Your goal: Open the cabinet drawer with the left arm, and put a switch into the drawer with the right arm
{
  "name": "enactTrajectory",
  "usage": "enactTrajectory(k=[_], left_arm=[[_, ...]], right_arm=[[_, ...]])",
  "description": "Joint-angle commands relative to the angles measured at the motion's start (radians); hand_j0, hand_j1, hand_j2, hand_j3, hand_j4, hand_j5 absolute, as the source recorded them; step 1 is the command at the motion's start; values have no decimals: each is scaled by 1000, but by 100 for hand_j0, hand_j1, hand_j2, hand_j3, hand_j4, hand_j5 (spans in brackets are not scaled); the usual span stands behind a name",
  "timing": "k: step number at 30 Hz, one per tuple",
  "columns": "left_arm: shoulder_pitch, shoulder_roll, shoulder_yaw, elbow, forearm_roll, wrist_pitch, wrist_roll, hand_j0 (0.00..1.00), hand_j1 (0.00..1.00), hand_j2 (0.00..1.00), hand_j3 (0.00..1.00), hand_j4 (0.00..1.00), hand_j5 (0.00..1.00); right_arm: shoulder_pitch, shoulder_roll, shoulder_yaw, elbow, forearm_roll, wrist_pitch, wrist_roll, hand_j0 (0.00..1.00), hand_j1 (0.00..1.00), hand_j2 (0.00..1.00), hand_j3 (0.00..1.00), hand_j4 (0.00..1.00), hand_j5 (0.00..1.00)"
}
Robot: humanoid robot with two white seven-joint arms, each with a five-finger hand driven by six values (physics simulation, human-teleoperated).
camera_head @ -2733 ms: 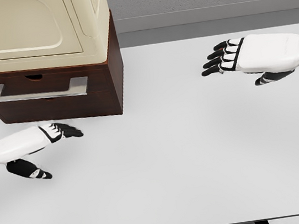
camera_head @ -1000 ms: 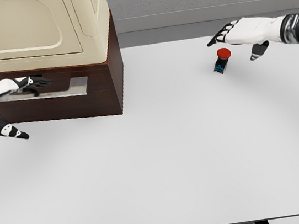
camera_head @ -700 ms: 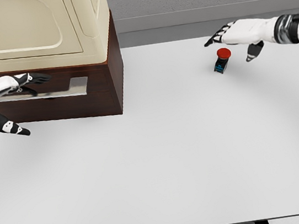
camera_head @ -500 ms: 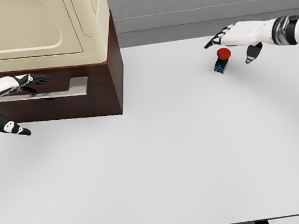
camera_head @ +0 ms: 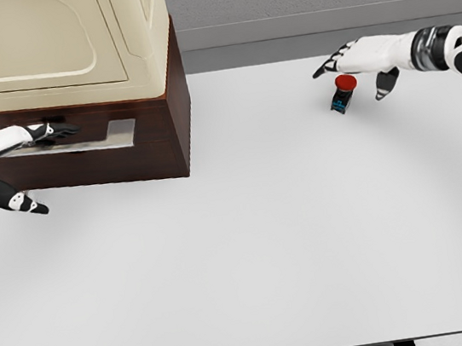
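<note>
Reaching: left hand [camera_head: 3,145] at 9 o'clock, fingers laid flat along the silver bar handle [camera_head: 80,139] of the dark brown wooden drawer [camera_head: 91,158], not visibly curled, likely lining up a pull.
Drawer: appears shut.
Switch: red-capped black switch [camera_head: 341,93] stands on the white table [camera_head: 267,245] at 2 o'clock.
Right hand [camera_head: 361,60]: fingers spread just above the switch, thumb hanging beside it, apart, ready to close.

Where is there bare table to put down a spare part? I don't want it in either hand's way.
The whole near and middle table is bare, from the cabinet across to the right edge. Crowded: the far right corner, with the switch under the right hand, and the drawer front by the left hand.
</note>
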Motion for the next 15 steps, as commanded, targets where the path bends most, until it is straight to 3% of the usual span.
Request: enactTrajectory(k=[1, 15], left_arm=[[0, 4, -34, 21, -128, -1, 6, 100, 100, 100, 100, 100, 100], [-4, 16, -32, 59, -131, -2, 6, 100, 100, 100, 100, 100, 100]], right_arm=[[0, 5, 0, 6, 2, 3, 0, 100, 100, 100, 100, 100, 100], [-15, 23, 0, 49, 20, 3, 0, 100, 100, 100, 100, 100, 100]])
